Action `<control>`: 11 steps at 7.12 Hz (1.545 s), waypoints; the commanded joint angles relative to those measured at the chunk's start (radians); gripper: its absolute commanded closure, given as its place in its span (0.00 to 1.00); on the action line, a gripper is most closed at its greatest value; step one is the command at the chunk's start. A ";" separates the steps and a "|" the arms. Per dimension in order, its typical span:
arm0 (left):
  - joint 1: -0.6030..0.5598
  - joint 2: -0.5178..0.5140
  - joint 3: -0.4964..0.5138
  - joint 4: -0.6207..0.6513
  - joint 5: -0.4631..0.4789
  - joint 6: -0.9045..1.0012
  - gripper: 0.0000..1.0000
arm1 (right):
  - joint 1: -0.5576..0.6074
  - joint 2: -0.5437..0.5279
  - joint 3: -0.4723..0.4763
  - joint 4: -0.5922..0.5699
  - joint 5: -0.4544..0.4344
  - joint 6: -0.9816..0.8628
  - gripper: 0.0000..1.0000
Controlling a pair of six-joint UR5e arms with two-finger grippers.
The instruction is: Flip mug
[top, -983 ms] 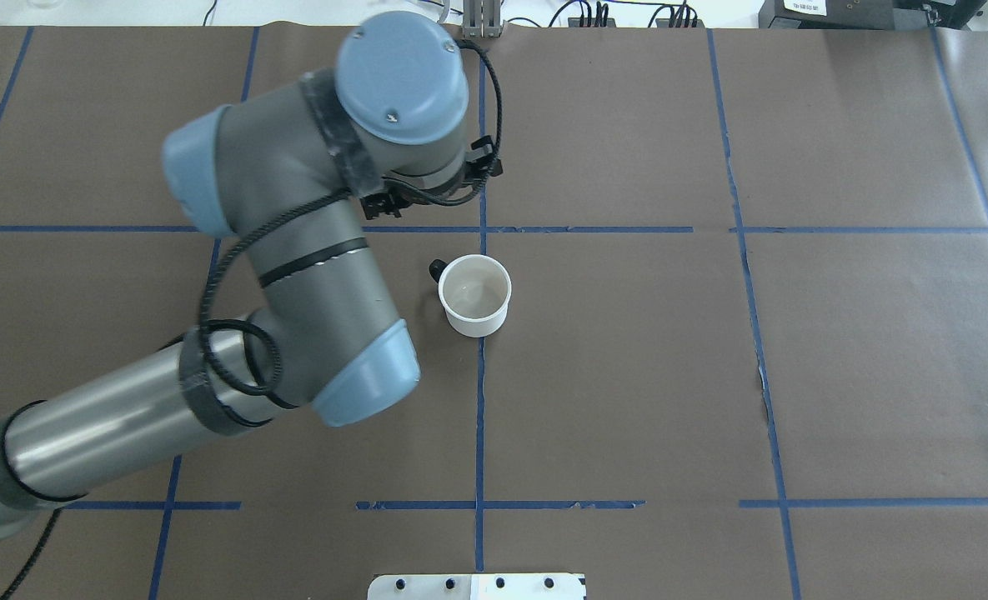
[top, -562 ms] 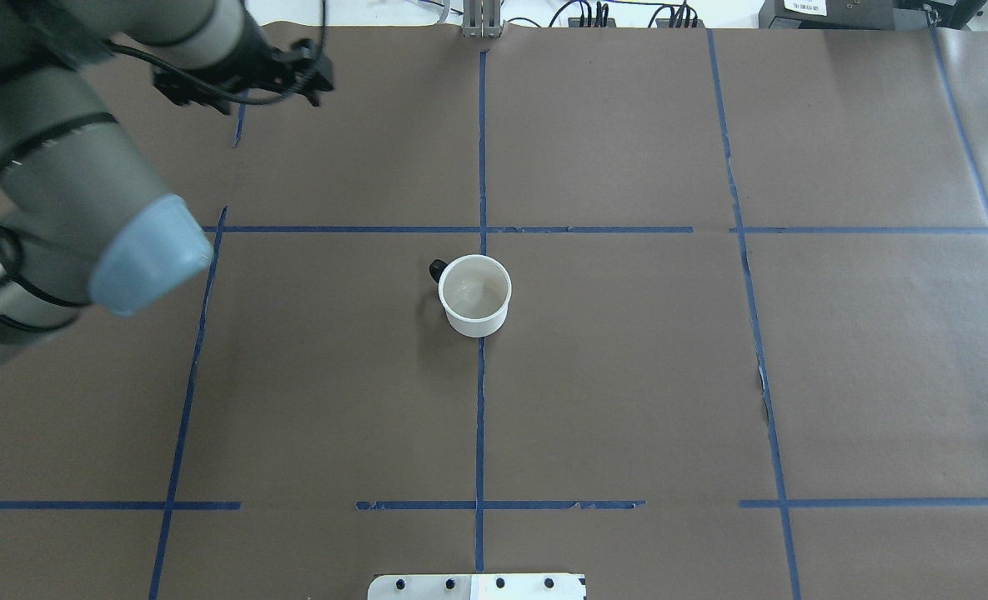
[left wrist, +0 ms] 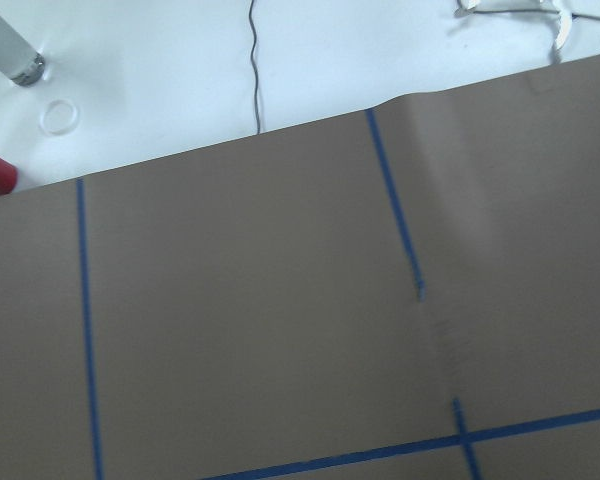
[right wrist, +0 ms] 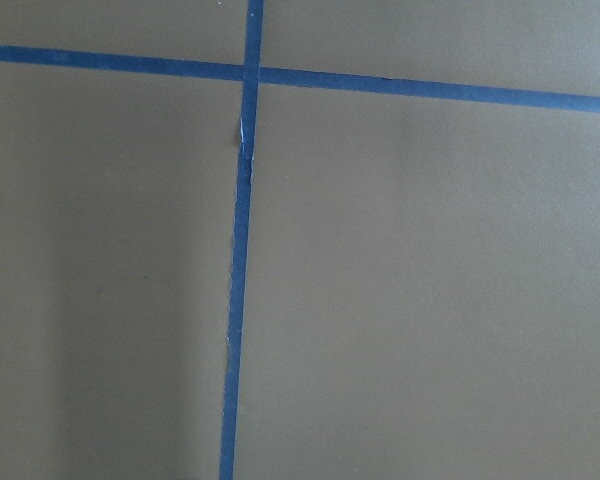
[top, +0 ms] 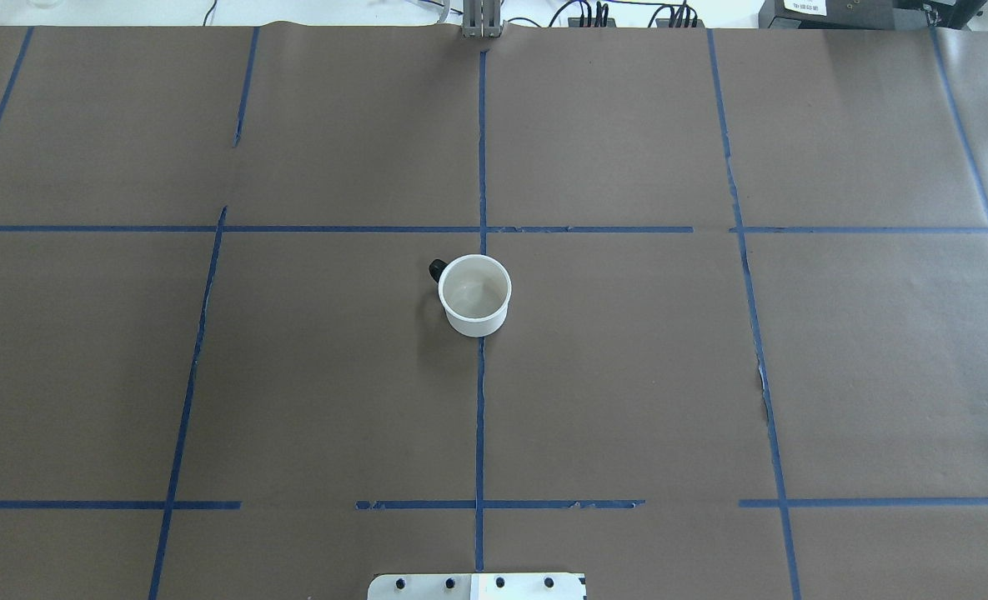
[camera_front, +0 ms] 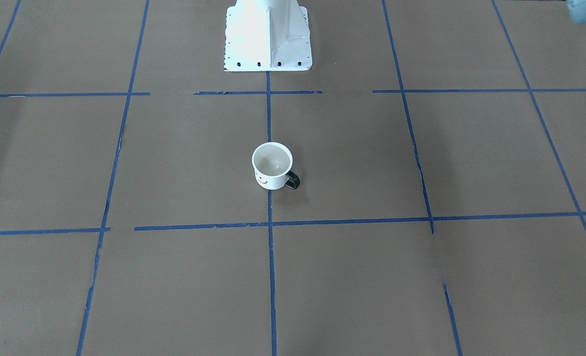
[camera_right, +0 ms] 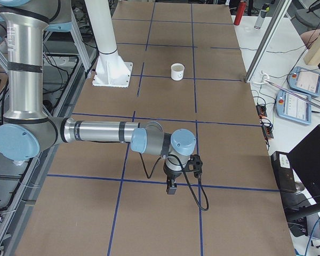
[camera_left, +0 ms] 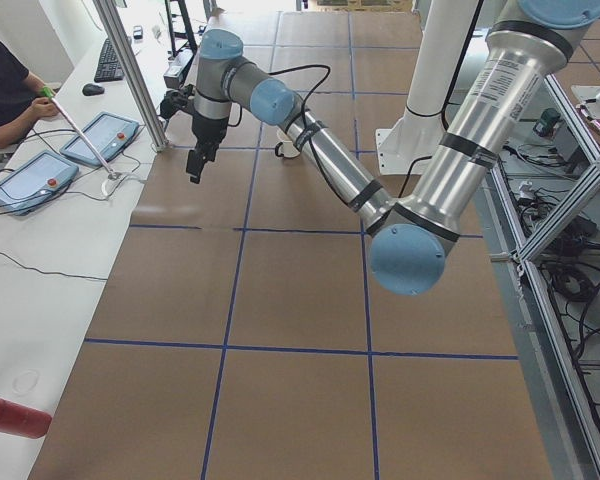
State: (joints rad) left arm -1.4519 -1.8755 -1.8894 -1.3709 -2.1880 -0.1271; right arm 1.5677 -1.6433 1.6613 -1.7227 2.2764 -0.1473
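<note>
The white mug (top: 476,295) stands upright, mouth up, on the brown paper at the table's middle, with its black handle at its far left. In the front view the mug (camera_front: 272,166) shows part of its smiley face. It also shows in the exterior right view (camera_right: 177,71). My left gripper (camera_left: 195,165) hangs over the table's far left part, well away from the mug; I cannot tell whether it is open or shut. My right gripper (camera_right: 170,188) hangs low over the table's right end; I cannot tell its state. Neither wrist view shows fingers or the mug.
Blue tape lines (top: 480,417) cross the brown paper. The robot's white base plate (camera_front: 268,34) stands at the near edge. A metal post (camera_left: 130,75), tablets (camera_left: 100,137) and an operator (camera_left: 5,85) are along the far side.
My left arm has swung away from beside the mug to the left and out of the overhead view. The mug has not moved.
</note>
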 commanded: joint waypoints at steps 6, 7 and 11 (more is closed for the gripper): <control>-0.159 0.437 0.098 -0.045 -0.213 0.336 0.00 | 0.000 0.000 0.000 0.000 0.000 0.000 0.00; -0.163 0.450 0.101 -0.051 -0.243 0.333 0.00 | 0.000 0.000 0.000 0.000 0.000 0.000 0.00; -0.196 0.431 0.090 -0.057 -0.233 0.336 0.00 | 0.000 0.000 0.000 0.000 0.000 0.000 0.00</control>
State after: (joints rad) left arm -1.6381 -1.4387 -1.7941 -1.4268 -2.4228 0.2069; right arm 1.5677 -1.6429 1.6613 -1.7227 2.2764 -0.1473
